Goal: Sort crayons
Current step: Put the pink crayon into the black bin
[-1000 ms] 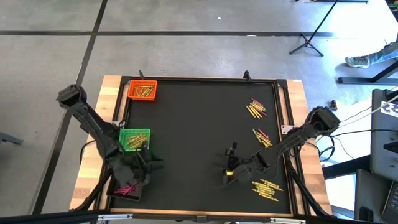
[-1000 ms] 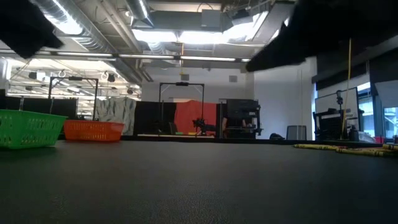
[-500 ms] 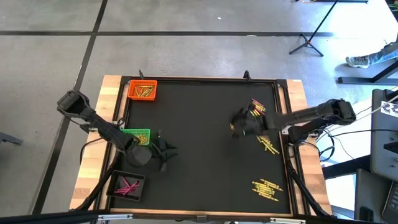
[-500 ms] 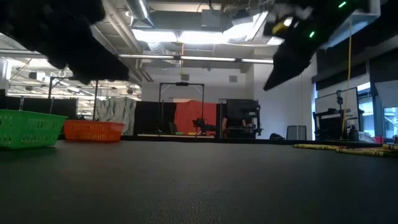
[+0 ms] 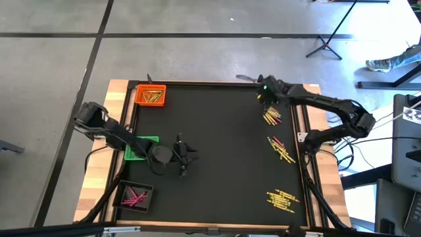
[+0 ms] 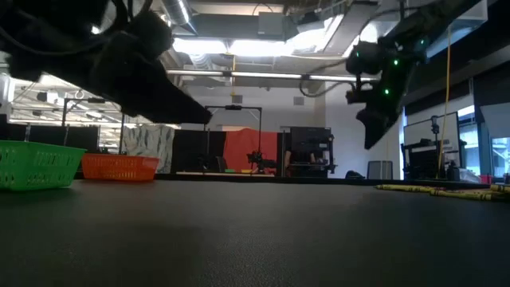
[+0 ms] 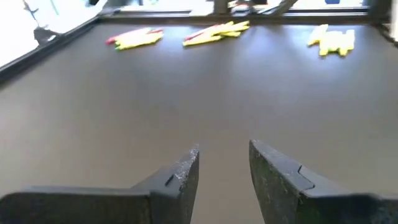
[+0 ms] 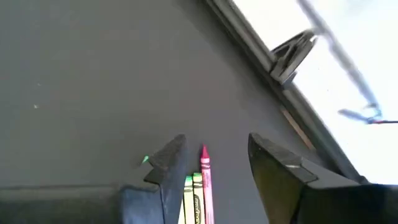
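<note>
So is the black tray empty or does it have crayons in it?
Not empty: the black tray holds a few pink crayons, seen in the high view.

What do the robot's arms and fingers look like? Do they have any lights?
Both arms are dark, almost black, made of thin jointed tubes. The left gripper and right gripper each end in two flat, wedge-shaped dark fingers with pale scuffs on the tips. Small green lights glow on the right arm's wrist. Dark cables run from the arm bases.
</note>
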Motion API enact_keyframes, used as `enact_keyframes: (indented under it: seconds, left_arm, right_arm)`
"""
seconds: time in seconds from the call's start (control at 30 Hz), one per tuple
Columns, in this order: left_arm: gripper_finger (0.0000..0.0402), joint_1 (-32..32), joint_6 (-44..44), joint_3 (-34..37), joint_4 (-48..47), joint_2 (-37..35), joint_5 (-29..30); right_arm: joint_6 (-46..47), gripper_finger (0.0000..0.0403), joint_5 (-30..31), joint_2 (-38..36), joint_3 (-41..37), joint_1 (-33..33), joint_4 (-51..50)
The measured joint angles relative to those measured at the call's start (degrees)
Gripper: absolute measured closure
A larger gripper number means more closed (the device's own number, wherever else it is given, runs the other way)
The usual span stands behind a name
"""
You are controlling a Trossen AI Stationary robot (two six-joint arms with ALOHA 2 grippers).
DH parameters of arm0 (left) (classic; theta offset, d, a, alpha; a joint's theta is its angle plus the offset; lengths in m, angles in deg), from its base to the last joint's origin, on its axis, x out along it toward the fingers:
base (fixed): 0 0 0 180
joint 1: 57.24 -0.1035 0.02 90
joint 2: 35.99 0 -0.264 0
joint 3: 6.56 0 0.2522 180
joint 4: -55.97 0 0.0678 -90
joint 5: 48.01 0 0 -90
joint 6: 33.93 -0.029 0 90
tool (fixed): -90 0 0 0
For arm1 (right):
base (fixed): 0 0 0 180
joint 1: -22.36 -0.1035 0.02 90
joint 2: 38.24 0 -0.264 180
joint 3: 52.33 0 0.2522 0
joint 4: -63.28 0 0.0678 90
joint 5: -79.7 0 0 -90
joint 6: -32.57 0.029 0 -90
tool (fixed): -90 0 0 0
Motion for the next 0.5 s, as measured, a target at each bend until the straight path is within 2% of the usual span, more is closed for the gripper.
enact_keyframes:
  seconds: [0.1, 0.23, 0.4, 0.5]
  left_arm:
    - [0.0278, -2.58, -3.5, 0.01, 5.19, 1.9, -5.07]
    - [0.0278, -5.65, -5.38, 0.0, 8.21, 2.54, -10.06]
    - [0.0278, -7.03, -5.54, 0.0, 8.17, 2.54, -10.27]
    - [0.0278, -7.52, -5.55, 0.0, 8.13, 2.54, -10.27]
  right_arm:
    - [-2.0, 0.0233, -6.0, 1.41, 0.0, 6.22, 0.08]
    - [-2.29, 0.0233, -8.63, 4.23, 0.0, 11.62, -1.42]
    - [-2.28, 0.0233, -14.32, 7.95, 0.0, 15.32, -3.44]
    - [-2.3, 0.0233, -15.55, 9.91, 0.0, 15.58, -2.54]
